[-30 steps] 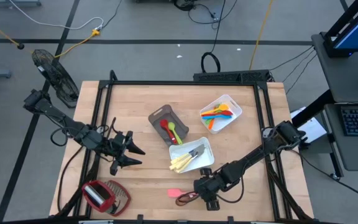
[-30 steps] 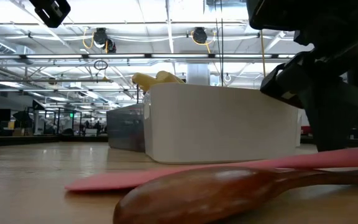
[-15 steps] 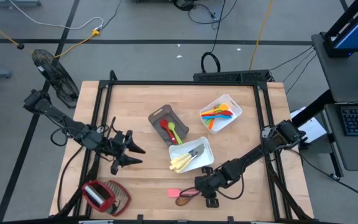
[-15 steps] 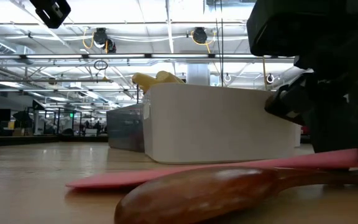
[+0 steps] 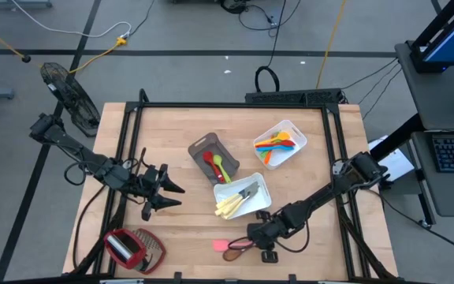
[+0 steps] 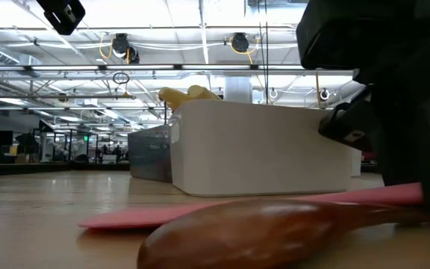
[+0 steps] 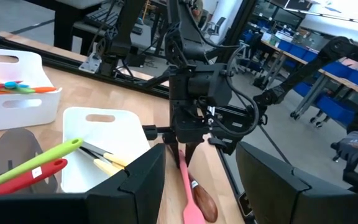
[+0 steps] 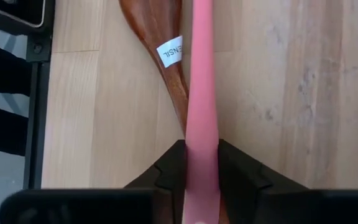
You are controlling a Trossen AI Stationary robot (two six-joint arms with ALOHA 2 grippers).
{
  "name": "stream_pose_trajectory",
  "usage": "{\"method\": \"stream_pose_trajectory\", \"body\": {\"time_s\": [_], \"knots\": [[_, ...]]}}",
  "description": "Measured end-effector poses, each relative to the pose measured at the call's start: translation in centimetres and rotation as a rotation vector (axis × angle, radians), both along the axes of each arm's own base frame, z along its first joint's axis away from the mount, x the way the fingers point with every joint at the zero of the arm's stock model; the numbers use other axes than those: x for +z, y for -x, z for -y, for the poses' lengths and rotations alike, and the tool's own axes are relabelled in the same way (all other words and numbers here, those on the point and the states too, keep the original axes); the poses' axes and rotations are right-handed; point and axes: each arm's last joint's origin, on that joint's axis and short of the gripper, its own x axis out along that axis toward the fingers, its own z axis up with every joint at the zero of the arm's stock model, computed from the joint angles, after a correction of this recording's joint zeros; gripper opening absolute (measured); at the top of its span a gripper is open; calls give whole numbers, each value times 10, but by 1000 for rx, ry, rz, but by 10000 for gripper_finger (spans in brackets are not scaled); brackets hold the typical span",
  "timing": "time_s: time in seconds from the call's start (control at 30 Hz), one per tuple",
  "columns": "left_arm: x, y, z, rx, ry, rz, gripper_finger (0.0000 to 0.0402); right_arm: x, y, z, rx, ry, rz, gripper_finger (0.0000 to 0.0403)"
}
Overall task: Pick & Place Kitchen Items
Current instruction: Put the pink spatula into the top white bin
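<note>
At the near edge of the table [image 5: 172,126], the right gripper [image 5: 252,246] is down on the wood with its two fingers [image 8: 169,169] pressed against either side of the pink spatula [image 8: 201,81], holding its handle. The spatula lies flat, its blade [image 5: 221,244] pointing toward the left side of the table, and the brown wooden spoon [image 8: 160,43] lies touching it alongside. Judged from this, the step in hand is the pick: the grasp looks made but the lift is not yet begun.

The next move calls for a straight rise that takes the spatula alone, since the spoon touches it and could be dragged. A carry to a tray would follow; the nearest white tray [image 5: 260,203], just beyond the gripper, holds pale-handled knives [image 5: 228,207].

The left gripper [image 5: 170,196] waits above the table's left half, fingers about half open.

Against the frame one second earlier, the right gripper has settled lower and closed around the handle; half a second ago it was already almost in this position. The left arm, trays and grey bin [image 5: 199,150] are unchanged.
</note>
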Motion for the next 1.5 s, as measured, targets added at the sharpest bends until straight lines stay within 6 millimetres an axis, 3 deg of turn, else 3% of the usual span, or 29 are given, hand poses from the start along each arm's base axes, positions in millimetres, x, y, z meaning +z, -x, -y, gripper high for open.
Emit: {"method": "stream_pose_trajectory", "body": {"time_s": [0.57,0.87,1.2,1.37,1.5], "knots": [[0,0,0,0,1,0,202,8,2,2,14,29,27,60],[0,0,0,0,3,0,202,25,3,7,20,43,91,55],[0,0,0,0,-4,0,202,72,10,15,31,-24,221,53],[0,0,0,-1,-9,2,202,109,21,22,-36,-110,300,53],[0,0,0,-1,-14,3,202,139,33,34,-193,-142,384,53]]}}
